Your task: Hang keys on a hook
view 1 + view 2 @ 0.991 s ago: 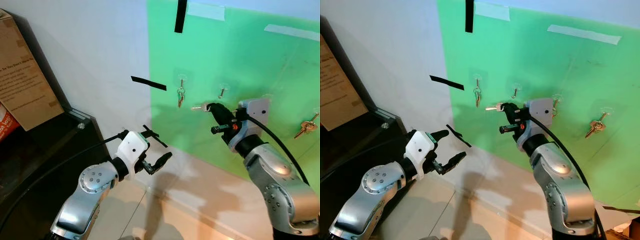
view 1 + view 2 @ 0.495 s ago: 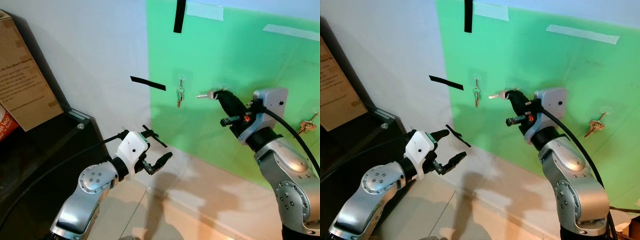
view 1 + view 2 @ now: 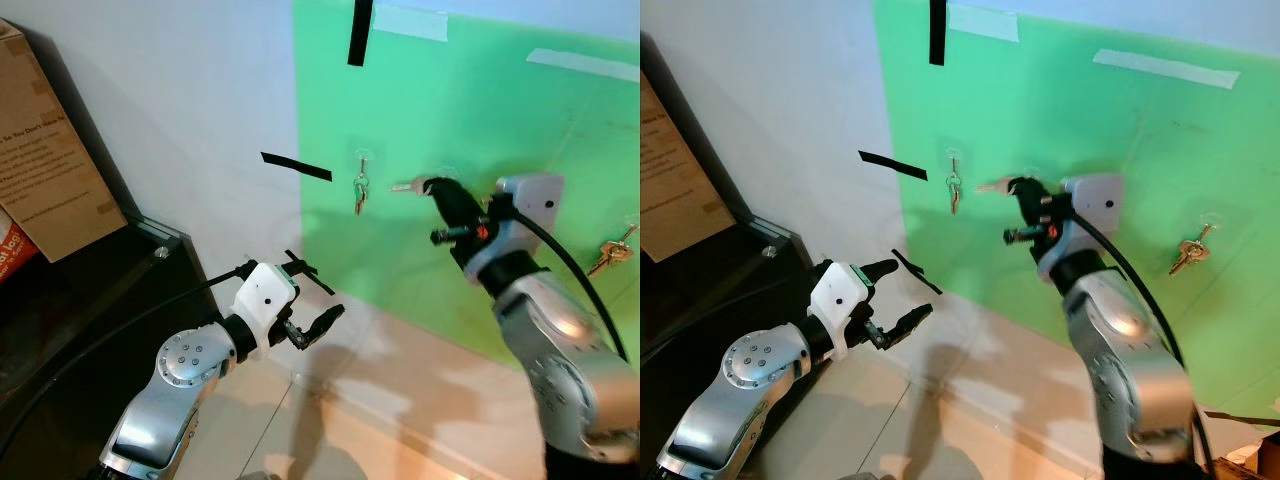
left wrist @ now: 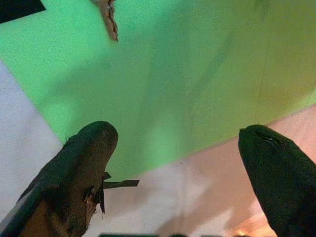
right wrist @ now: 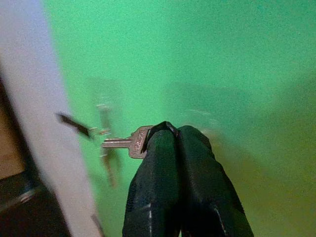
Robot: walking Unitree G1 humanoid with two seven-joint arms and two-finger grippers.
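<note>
Your right gripper is clamped tight on the key, whose blade sticks out past its fingertips, just beside the empty hook on the green board. Nothing hangs there yet, so the hanging remains. Your left gripper idles low, fingers spread and empty.

The right claw holds a key just right of the hung keys.

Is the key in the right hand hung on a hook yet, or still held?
Still held. The right hand is shut on the key, whose blade sticks out sideways in front of the green board, not hanging from a hook.
</note>
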